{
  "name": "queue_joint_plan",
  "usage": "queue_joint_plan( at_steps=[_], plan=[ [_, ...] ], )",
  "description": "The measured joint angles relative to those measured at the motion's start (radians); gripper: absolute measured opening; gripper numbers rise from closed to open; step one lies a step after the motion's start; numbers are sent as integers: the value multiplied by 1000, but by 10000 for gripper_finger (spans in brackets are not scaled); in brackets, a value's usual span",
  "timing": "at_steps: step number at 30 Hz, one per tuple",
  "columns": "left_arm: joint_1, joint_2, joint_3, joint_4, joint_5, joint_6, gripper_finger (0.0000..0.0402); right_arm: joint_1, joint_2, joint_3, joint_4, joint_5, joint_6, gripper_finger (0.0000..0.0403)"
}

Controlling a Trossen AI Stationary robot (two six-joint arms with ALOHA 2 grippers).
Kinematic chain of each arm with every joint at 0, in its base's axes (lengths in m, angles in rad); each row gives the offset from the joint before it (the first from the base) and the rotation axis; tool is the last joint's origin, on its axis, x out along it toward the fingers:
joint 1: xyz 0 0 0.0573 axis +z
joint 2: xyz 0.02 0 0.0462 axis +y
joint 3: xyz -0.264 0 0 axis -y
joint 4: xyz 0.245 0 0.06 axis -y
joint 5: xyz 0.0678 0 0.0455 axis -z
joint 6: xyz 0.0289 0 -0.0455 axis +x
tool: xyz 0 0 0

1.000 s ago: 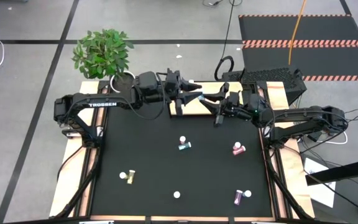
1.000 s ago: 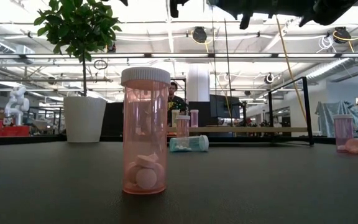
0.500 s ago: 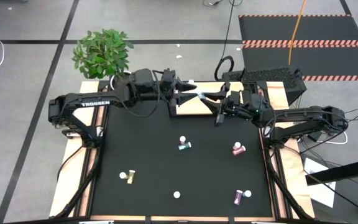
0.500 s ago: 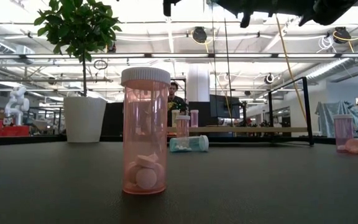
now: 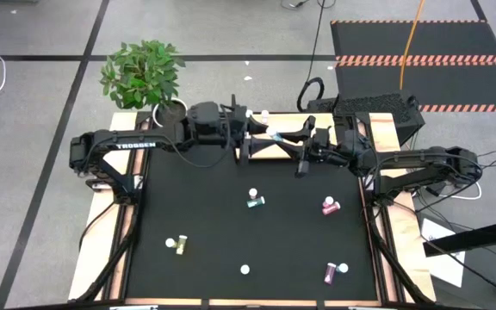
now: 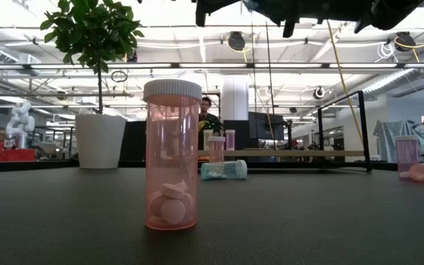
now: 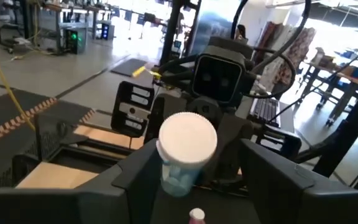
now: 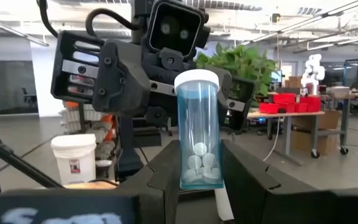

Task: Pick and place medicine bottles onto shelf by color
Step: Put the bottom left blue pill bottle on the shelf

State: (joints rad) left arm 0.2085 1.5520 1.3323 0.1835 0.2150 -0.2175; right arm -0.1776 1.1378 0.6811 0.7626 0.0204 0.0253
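Overhead, "TROSSEN" marks the left arm [image 5: 134,145]; right tool [image 8: 197,168] grips the blue bottle [image 8: 198,138], left tool [image 7: 188,168] seemingly parted.

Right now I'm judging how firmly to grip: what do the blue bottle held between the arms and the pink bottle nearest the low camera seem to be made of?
Blue bottle with white cap: apparently clear tinted plastic, glossy; white pills show through. Upright pink bottle with white cap: likely the same translucent plastic; pills visible inside. Its white ribbed cap looks like opaque matte plastic.

Bright, even ceiling light fills the room; windows glare behind the right end effector. The teal bottle [image 8: 199,138] between the right end effector's fingers looks sharp, background soft.
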Motion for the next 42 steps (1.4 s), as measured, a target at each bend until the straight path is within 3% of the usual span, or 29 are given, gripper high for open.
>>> queue_joint_plan(
  at_steps=[42],
  plan=[
    [14, -29, 0, -140, 5, 83, 214, 0, 0, 0, -85, -49, 42, 98]
  ],
)
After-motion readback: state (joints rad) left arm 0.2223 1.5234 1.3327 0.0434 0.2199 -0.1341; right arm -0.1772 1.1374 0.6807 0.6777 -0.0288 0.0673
